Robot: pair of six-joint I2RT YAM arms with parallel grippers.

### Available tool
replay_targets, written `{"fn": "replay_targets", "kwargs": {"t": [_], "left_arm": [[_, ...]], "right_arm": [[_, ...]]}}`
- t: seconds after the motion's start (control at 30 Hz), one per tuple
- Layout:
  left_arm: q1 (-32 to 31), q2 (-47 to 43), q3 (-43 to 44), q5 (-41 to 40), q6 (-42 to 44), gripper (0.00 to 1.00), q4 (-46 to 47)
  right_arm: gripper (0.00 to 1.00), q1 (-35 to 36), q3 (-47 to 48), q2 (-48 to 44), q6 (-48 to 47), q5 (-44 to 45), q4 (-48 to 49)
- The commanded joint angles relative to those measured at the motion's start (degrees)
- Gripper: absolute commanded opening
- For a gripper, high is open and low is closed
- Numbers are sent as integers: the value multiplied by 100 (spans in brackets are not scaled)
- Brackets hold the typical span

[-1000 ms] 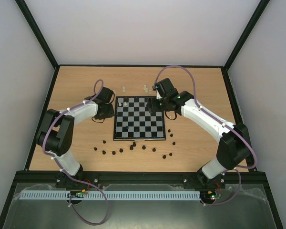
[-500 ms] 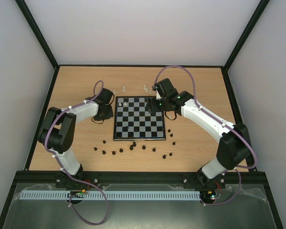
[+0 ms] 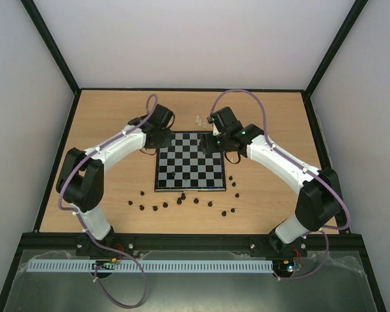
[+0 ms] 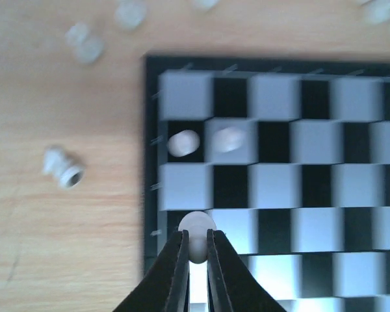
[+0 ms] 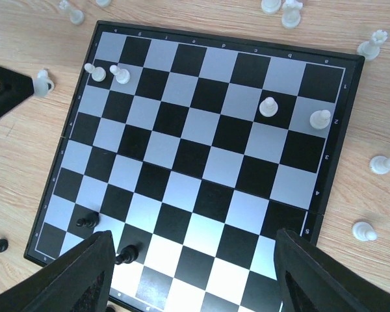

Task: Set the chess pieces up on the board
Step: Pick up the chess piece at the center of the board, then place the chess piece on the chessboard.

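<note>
White chess piece (image 4: 197,229) clamped in the left claw (image 4: 196,250), arm stretched out to the board (image 4: 273,188); right claw (image 5: 195,260) apart

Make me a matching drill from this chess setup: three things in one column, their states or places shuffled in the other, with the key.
1. left gripper
2. right gripper
3. loose black pieces

A. on the table, off the board
B. shut on a white piece
C. open over the board

Pairs: 1-B, 2-C, 3-A.
</note>
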Motion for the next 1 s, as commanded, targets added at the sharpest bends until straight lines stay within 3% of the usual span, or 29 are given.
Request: {"fn": "replay_targets", "kwargs": {"t": [0.0, 0.47, 0.97], "left_arm": [[-349, 255, 904, 94, 209, 5, -628], [-654, 1855, 2822, 189, 417, 7, -1121], [-395, 2431, 2928, 163, 559, 10, -1136]], "right_arm": [[68, 21, -83, -221, -14, 236, -81], [68, 0, -127, -444, 3, 404, -82], [68, -1, -127, -381, -5, 305, -65]]}}
